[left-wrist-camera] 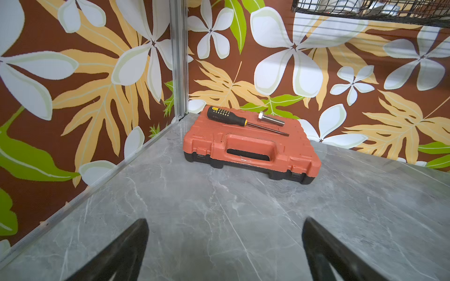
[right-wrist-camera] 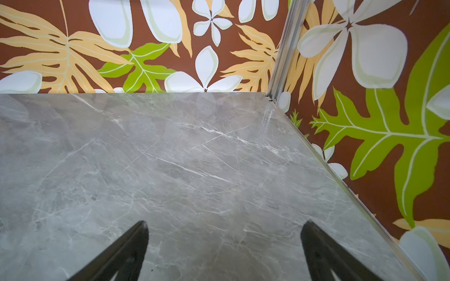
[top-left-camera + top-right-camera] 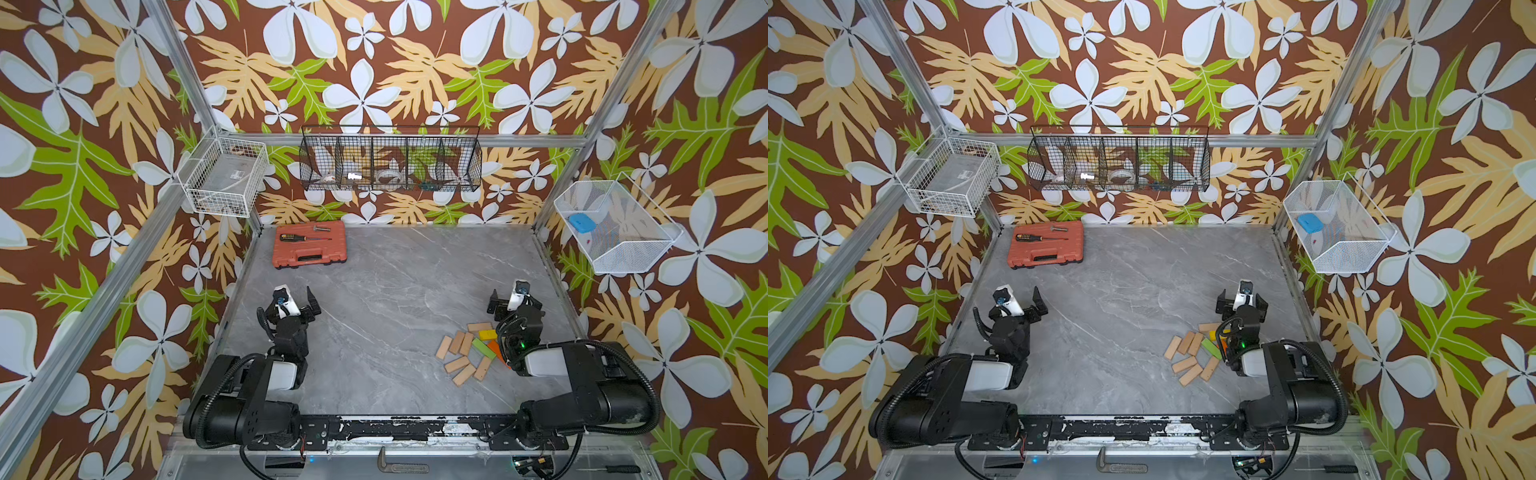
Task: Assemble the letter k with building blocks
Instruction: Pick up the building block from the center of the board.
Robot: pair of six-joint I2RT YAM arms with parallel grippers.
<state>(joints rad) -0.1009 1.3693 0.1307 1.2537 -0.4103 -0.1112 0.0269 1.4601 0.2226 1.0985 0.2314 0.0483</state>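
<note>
In both top views the building blocks (image 3: pixel 465 344) (image 3: pixel 1196 344) lie flat in a loose huddle on the near right of the tabletop (image 3: pixel 395 291), tight against the right arm. Several touch, and the orange plank (image 3: pixel 493 345) is half tucked under that arm. The right gripper (image 3: pixel 515 300) hangs just beyond the pile, spread wide and empty. The left gripper (image 3: pixel 293 299) is well apart on the far side, equally wide and empty.

The left wrist view shows spread fingers (image 1: pixel 136 233) over bare marble, with a tool case (image 1: pixel 250 148) ahead and no blocks.

The right wrist view shows only bare marble between its spread fingers (image 2: pixel 136 233).

The planks look light, stiff and smooth, and thin enough to skid if nudged. I'd pinch one across its narrow width at mid-length, starting with an outlying plank.
</note>
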